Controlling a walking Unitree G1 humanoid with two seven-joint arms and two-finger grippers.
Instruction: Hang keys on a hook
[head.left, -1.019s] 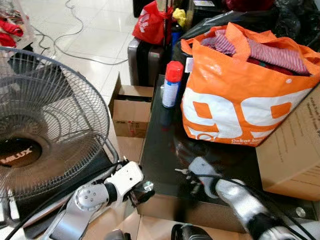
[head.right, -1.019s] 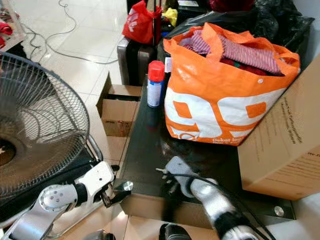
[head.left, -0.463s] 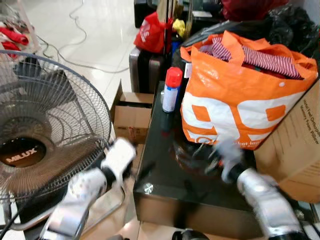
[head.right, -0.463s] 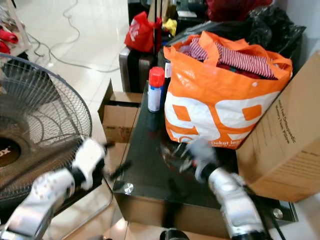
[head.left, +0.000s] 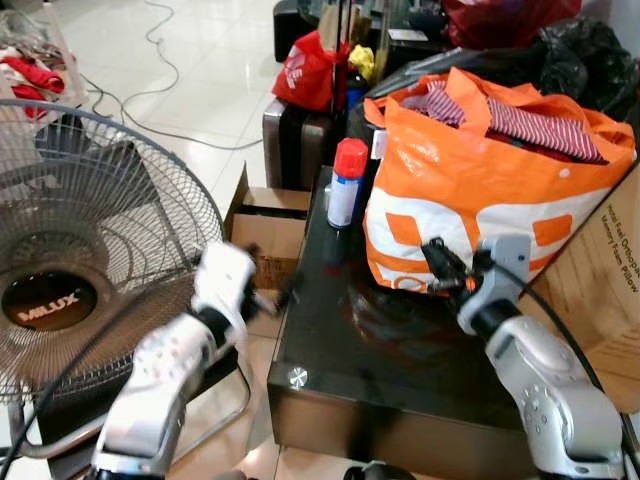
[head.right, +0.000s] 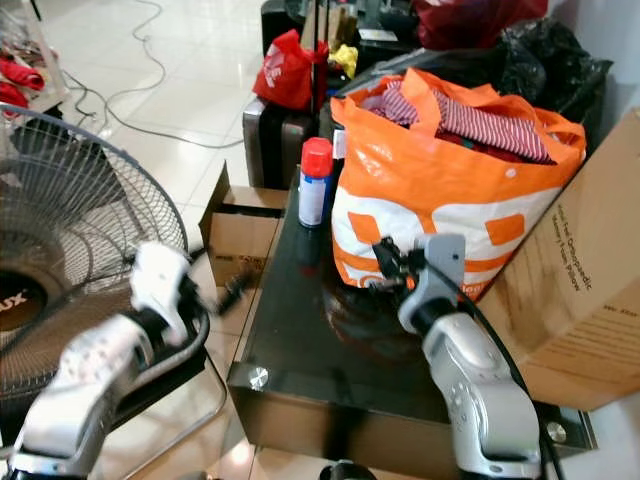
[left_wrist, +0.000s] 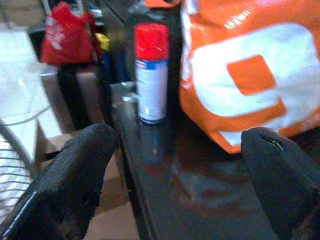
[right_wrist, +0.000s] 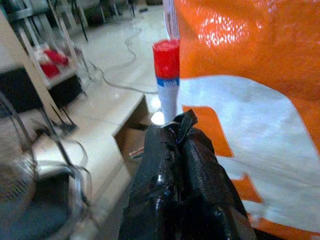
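1. The right hand (head.right: 385, 262) is being held raised above the black glass desk (head.left: 330, 345), just in front of the orange bag (head.left: 480, 190).
2. Its fingers (right_wrist: 172, 165) are being pressed together, and something small and dark is being pinched at their tips; whether it is the keys cannot be told.
3. The left hand (left_wrist: 170, 170) is being held beside the desk's left edge, between the desk and the fan (head.left: 90, 250).
4. Its fingers (left_wrist: 75, 175) are being kept wide apart, with nothing between them.
5. A spray can (head.left: 346, 182) with a red cap is standing upright on the desk, just left of the bag.
6. The bag is being pressed on its right by a cardboard box (head.right: 580, 270).
7. Another open carton (head.left: 265, 225) is sitting on the floor, left of the desk.
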